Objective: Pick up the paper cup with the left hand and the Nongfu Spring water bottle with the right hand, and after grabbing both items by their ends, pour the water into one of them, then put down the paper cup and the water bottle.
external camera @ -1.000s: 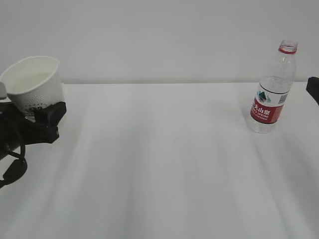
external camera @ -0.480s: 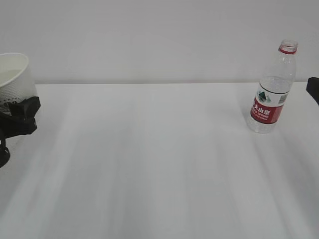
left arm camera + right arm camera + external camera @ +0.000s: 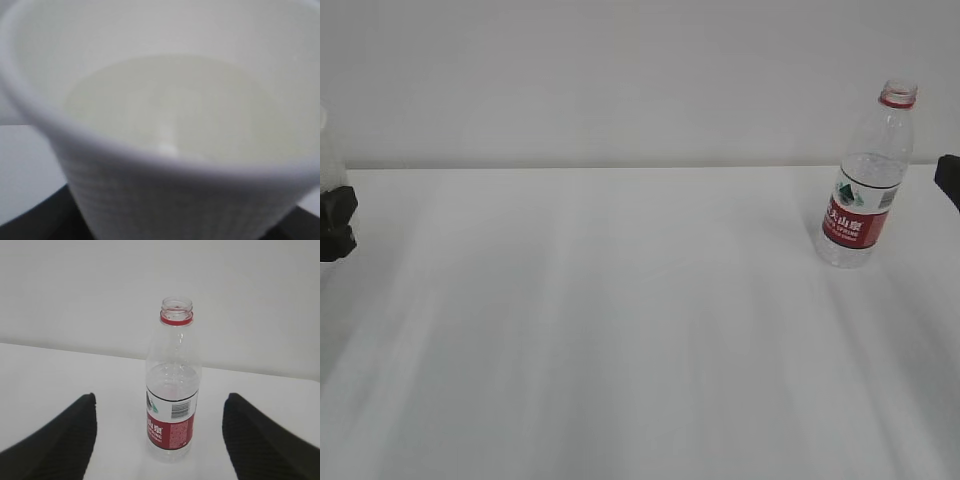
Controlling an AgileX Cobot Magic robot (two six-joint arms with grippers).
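Note:
The paper cup (image 3: 170, 195) fills the left wrist view, white and textured outside, pale cream inside. My left gripper (image 3: 334, 222) is shut on it, its black parts showing only at that view's bottom corners. In the exterior view this gripper sits at the far left edge and the cup is almost out of frame. The Nongfu Spring water bottle (image 3: 865, 185) stands upright and uncapped at the table's right, with clear water (image 3: 172, 380) inside. My right gripper (image 3: 160, 407) is open, and the bottle (image 3: 172, 405) stands ahead, between its fingertips (image 3: 75, 432) without touching them.
A white table (image 3: 640, 330) runs to a plain pale wall behind. At the exterior view's right edge, just right of the bottle, only a black corner of the right gripper (image 3: 950, 180) shows.
My left gripper has carried the cup leftward, from well inside the exterior view to its very edge. The bottle and the right gripper have stayed put.

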